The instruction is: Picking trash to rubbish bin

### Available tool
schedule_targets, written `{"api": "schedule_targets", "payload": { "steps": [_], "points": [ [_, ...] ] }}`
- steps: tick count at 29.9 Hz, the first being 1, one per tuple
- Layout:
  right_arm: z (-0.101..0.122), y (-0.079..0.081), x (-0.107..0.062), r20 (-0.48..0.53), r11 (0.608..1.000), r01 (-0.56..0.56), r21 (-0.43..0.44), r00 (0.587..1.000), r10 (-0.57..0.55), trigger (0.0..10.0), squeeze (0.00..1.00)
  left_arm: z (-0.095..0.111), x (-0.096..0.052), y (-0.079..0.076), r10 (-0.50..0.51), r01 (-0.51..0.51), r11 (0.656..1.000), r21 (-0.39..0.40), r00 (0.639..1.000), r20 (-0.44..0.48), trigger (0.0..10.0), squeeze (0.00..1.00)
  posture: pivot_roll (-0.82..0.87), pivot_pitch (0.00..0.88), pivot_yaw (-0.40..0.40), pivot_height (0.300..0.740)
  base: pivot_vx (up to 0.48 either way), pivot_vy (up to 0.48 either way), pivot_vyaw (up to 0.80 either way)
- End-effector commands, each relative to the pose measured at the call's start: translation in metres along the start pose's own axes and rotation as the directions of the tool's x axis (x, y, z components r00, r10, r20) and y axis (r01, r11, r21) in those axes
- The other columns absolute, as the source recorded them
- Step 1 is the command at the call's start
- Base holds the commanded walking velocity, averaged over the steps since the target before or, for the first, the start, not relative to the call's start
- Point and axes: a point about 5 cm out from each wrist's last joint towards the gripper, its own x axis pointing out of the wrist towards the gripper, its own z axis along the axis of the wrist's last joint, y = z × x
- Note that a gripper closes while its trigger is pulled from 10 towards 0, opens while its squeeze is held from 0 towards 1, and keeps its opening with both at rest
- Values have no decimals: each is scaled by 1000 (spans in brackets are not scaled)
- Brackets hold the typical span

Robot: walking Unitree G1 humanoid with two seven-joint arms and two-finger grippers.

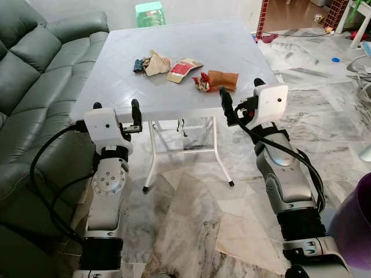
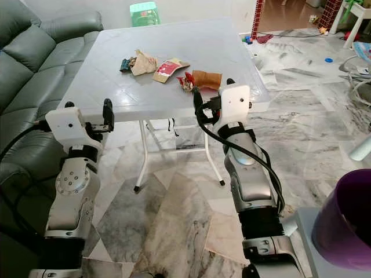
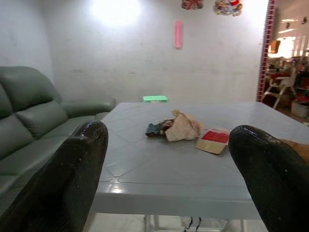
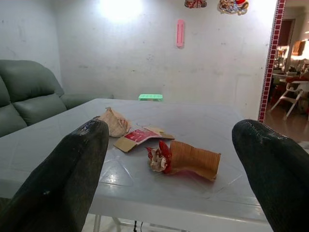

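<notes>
The left hand (image 1: 115,106) and right hand (image 1: 240,94) both hover at the near edge of the white surface (image 1: 232,52), fingers spread wide and holding nothing. On the surface, just beyond the right hand, lies a brown wrapper (image 1: 222,79) with red crumpled trash (image 1: 200,83). Further in sit a red card (image 1: 181,69) and a beige crumpled paper (image 1: 156,62). A purple bin (image 2: 345,219) stands right of the surface

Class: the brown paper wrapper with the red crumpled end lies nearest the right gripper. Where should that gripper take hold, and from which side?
Probably the bunched red end of the brown wrapper, coming from the table's near edge with the open right gripper. That end stands up in a lump the fingers can close around; the brown part lies flatter.
</notes>
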Motion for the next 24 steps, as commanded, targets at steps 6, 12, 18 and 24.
{"api": "schedule_targets", "payload": {
  "steps": [6,12,18,24],
  "points": [
    [3,4,3,9,1000,-28,-2,1000,28,10000,0,7,3,-10,-67,68,997,-34,998,9,10000,0,-22,43,48,740,0,0,0],
    [3,5,3,7,999,-37,-8,999,37,10000,0,7,3,-12,-81,82,995,-49,997,9,10000,0,-26,42,48,740,370,0,0],
    [3,6,3,7,999,-44,-10,999,44,10000,0,7,2,-13,-89,90,994,-55,996,8,10000,0,-25,41,47,740,466,0,0],
    [3,6,3,6,999,-48,-12,999,48,10000,0,6,3,-14,-97,97,994,-51,995,3,10000,0,-26,41,47,740,458,0,0]
  ]
}}
